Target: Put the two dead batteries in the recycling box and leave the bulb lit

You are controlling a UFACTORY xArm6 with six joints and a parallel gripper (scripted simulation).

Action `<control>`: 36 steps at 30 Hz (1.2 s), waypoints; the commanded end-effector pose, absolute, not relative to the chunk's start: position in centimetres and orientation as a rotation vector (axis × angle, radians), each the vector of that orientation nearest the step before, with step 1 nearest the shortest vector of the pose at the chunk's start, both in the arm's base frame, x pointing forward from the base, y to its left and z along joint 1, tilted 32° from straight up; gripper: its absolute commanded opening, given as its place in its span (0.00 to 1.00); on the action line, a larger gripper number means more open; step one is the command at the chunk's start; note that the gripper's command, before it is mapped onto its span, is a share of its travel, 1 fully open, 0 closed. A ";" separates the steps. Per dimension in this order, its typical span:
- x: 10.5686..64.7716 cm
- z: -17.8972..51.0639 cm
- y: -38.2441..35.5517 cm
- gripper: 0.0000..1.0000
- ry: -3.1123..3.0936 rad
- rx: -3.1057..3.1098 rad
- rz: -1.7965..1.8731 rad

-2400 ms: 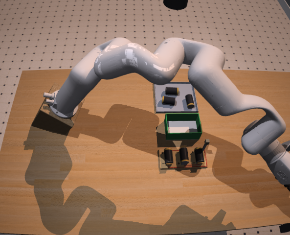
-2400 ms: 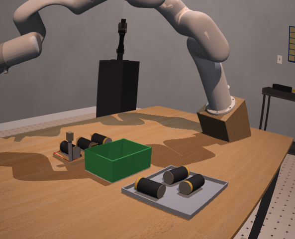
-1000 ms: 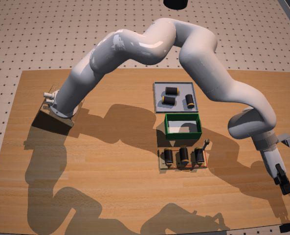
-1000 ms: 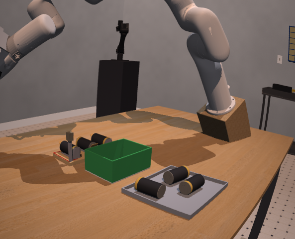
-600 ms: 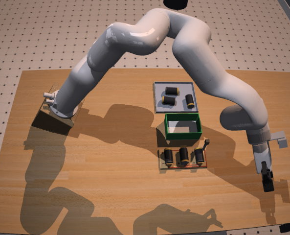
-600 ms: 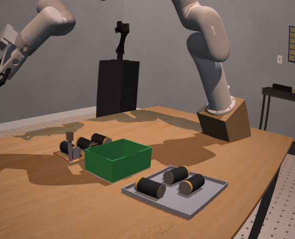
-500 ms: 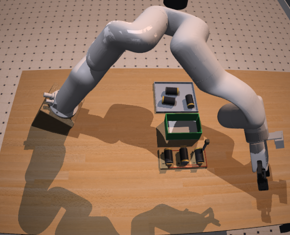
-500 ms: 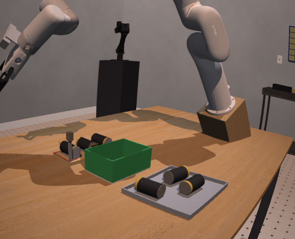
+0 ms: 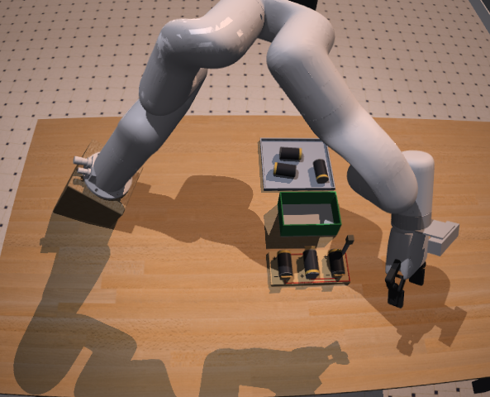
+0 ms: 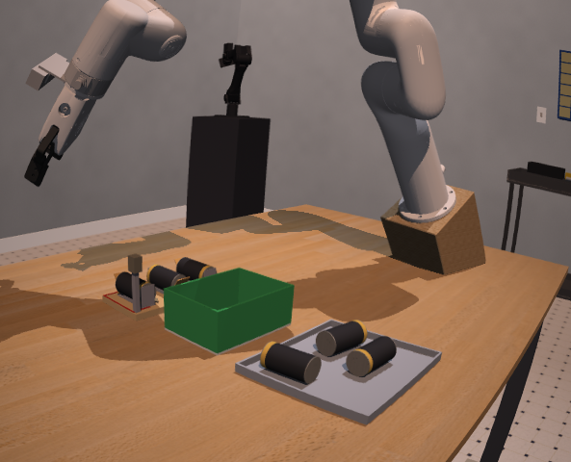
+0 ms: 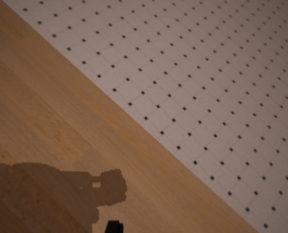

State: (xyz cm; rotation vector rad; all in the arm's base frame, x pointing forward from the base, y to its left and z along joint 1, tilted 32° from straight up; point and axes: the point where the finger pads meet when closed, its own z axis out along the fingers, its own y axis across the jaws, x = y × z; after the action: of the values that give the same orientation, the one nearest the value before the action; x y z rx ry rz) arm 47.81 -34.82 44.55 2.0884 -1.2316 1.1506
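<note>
A small holder board (image 9: 274,279) (image 10: 118,299) carries three black batteries (image 9: 284,263) (image 9: 311,261) (image 9: 336,261) (image 10: 163,275). A post with a grey cap (image 9: 349,239) (image 10: 135,262) stands at the board's right end and shows no glow. The green recycling box (image 9: 309,229) (image 10: 225,313) stands upright and empty just behind the board. A grey tray (image 9: 304,181) (image 10: 335,393) behind the box holds three more batteries (image 9: 290,153) (image 9: 285,169) (image 9: 321,170) (image 10: 290,361). My gripper (image 9: 406,285) (image 10: 41,161) is open and empty. It hangs high, to the right of the board. The wrist view shows only table top and floor.
The arm's base sits on a wooden wedge (image 9: 88,205) (image 10: 439,243) at the table's left in the top view. A black pedestal with a small black robot arm and a dark side table (image 10: 544,180) stand off the table. The table's edge (image 11: 148,146) runs below the gripper.
</note>
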 end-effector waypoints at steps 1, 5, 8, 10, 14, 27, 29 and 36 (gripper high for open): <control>46.0 42.5 -32.8 1.00 -1.413 2.154 1.132; 45.3 41.3 -31.7 1.00 -1.510 2.175 1.117; 44.5 40.1 -30.7 1.00 -1.604 2.193 1.100; 43.8 39.0 -29.6 1.00 -1.696 2.207 1.080; 43.2 37.9 -28.6 1.00 -1.784 2.219 1.058; 40.0 32.6 -22.8 1.00 -2.254 2.235 0.905; 39.8 32.2 -22.3 1.00 -2.296 2.233 0.888; 39.0 30.9 -20.7 1.00 -2.423 2.221 0.834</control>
State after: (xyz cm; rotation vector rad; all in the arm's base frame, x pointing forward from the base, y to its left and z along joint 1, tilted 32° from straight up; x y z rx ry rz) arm 39.46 -21.46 31.25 2.2140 -2.3634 0.8451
